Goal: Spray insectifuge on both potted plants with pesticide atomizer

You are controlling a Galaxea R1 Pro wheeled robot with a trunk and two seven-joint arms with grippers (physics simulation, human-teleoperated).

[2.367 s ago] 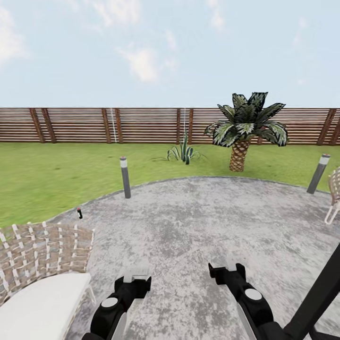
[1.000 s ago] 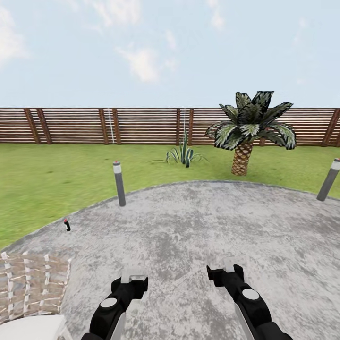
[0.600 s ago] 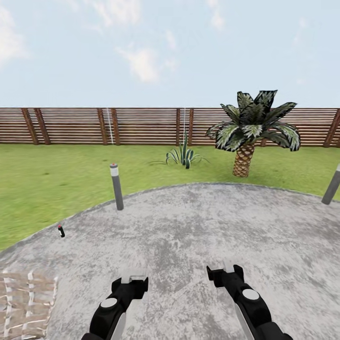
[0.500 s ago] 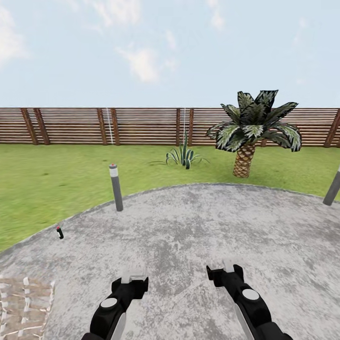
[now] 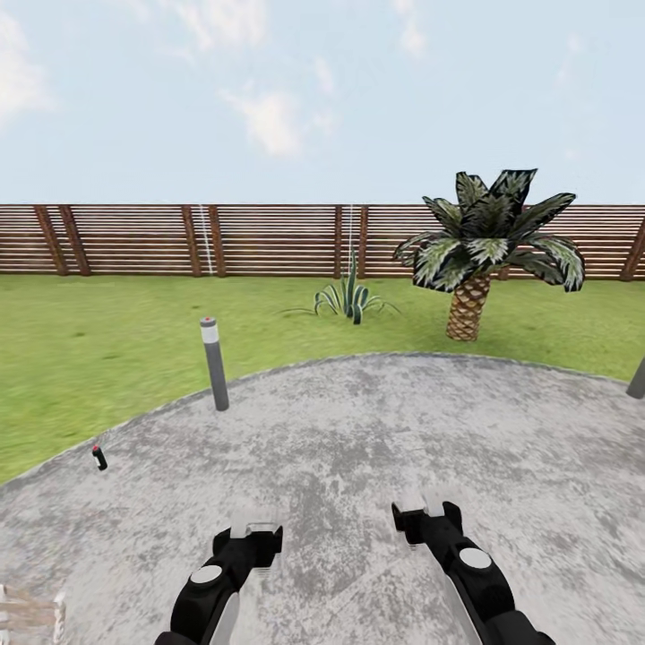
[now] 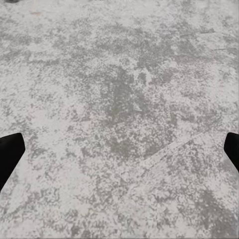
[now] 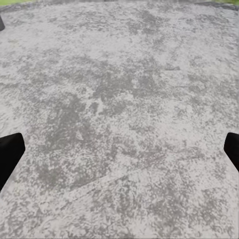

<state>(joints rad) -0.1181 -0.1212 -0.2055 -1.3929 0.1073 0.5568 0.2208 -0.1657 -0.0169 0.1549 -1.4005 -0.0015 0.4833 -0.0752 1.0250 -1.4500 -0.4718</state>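
The small dark atomizer (image 5: 98, 458) with its red dot stands far left at the mottled patio's (image 5: 376, 430) curved edge, beside the lawn (image 5: 90, 358). A slim grey bollard (image 5: 214, 364) follows, then a spiky agave (image 5: 348, 299) and scaly-trunked palm (image 5: 488, 251) before the slatted fence (image 5: 269, 240). Both the left gripper (image 5: 255, 522) and right gripper (image 5: 425, 507) hang spread and empty over the stone.

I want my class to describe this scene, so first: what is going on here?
A two-armed robot is out on a grey paved patio in a fenced garden, holding nothing. Its left gripper and right gripper both hang open over bare paving. The small spray bottle it must fetch stands untouched at the patio's left edge by the lawn, nearer than a grey lamp post. A palm grows by the fence.
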